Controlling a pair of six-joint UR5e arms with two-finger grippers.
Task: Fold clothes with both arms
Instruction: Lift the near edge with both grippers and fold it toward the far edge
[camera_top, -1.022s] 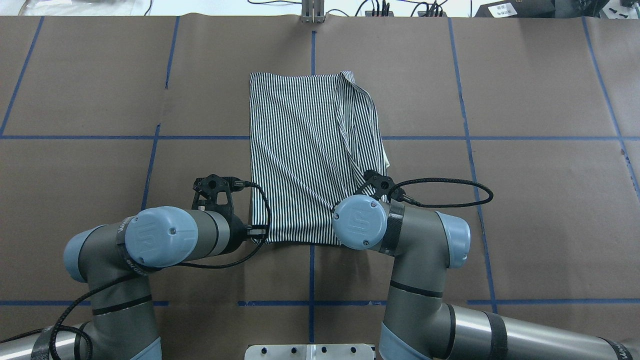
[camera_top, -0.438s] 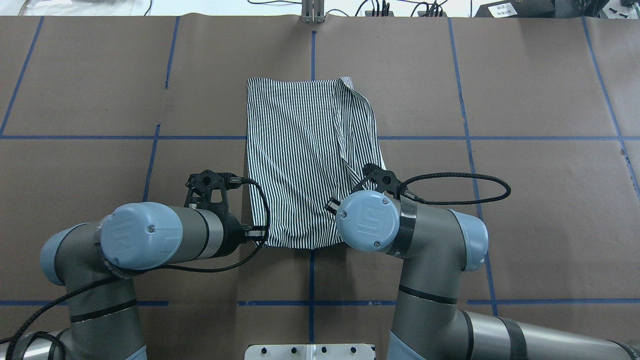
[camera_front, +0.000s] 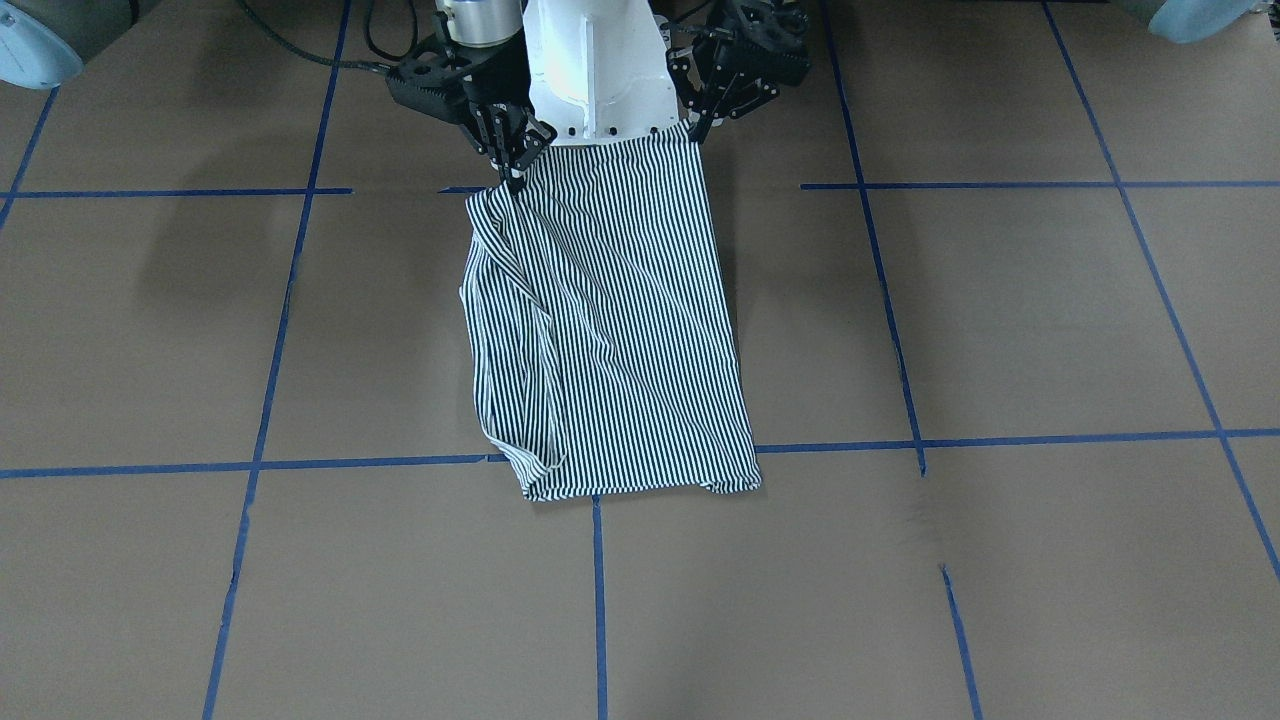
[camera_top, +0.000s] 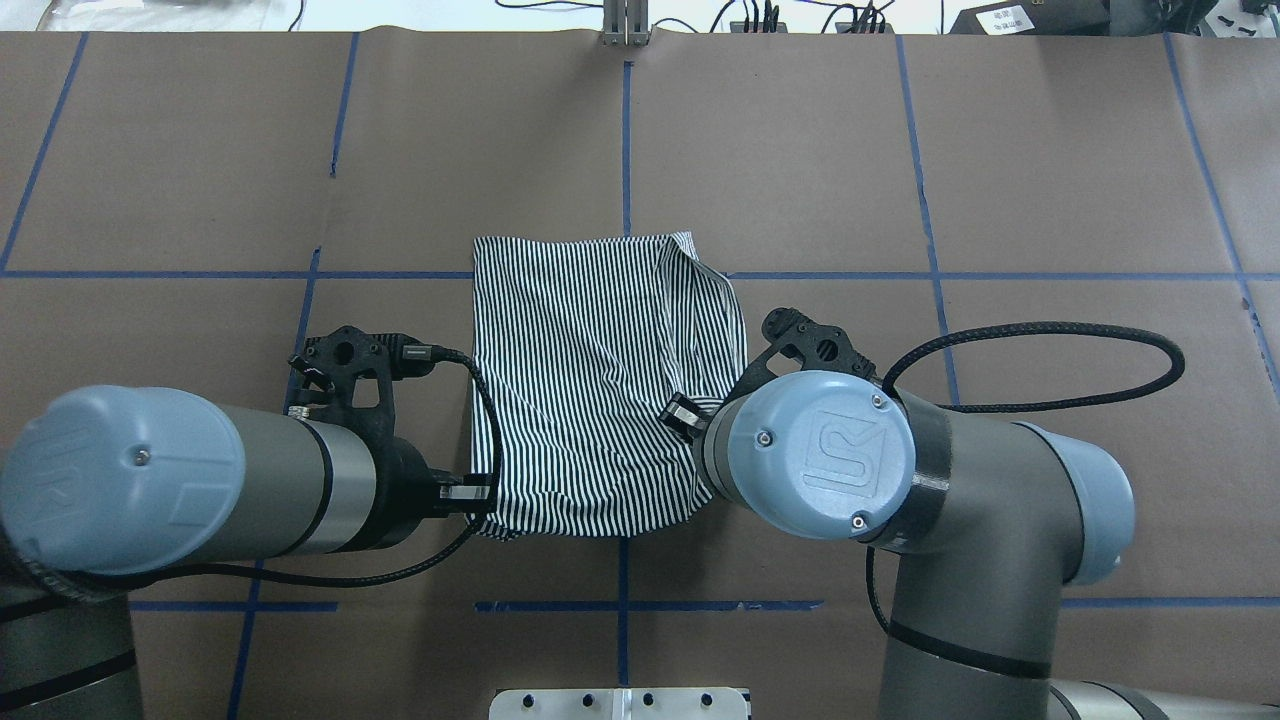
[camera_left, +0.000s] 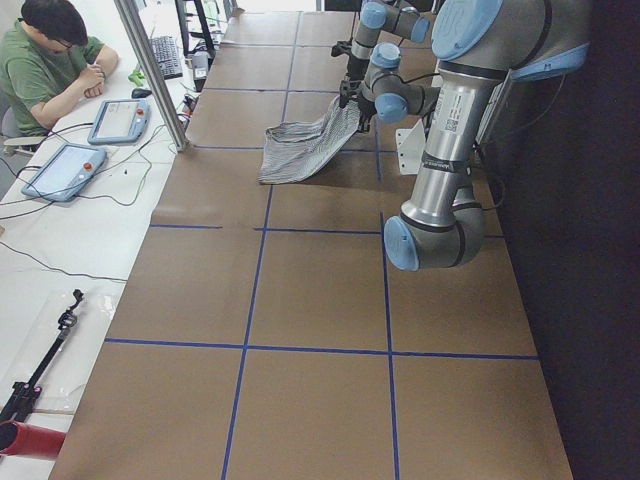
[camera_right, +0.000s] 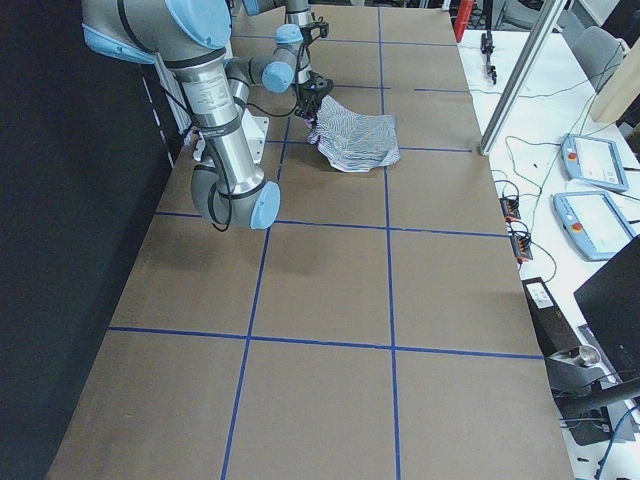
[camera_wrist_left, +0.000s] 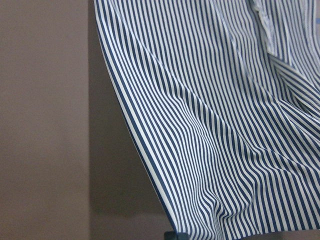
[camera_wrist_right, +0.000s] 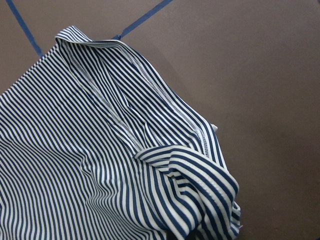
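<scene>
**Shirt lifted and drawn back**

The left tool (camera_front: 694, 128) and right tool (camera_front: 513, 172) each pinch a near corner of the striped shirt (camera_front: 610, 330), now raised and dragged toward the robot. Its far end trails on the tabletop (camera_front: 1000, 320). A fold looks next.

Overhead: right gripper (camera_front: 512, 172) fingertips are lost under its own wrist cap (camera_top: 820, 455), which also covers the shirt (camera_top: 590, 380) at its near right corner. Left gripper (camera_front: 698, 128) fingertips blend into the shirt edge there, so I can't separate them. Front view crops both arms at the top edge. Wrist cameras: shirt runs off frame. Side views: grippers too small to judge.
</scene>
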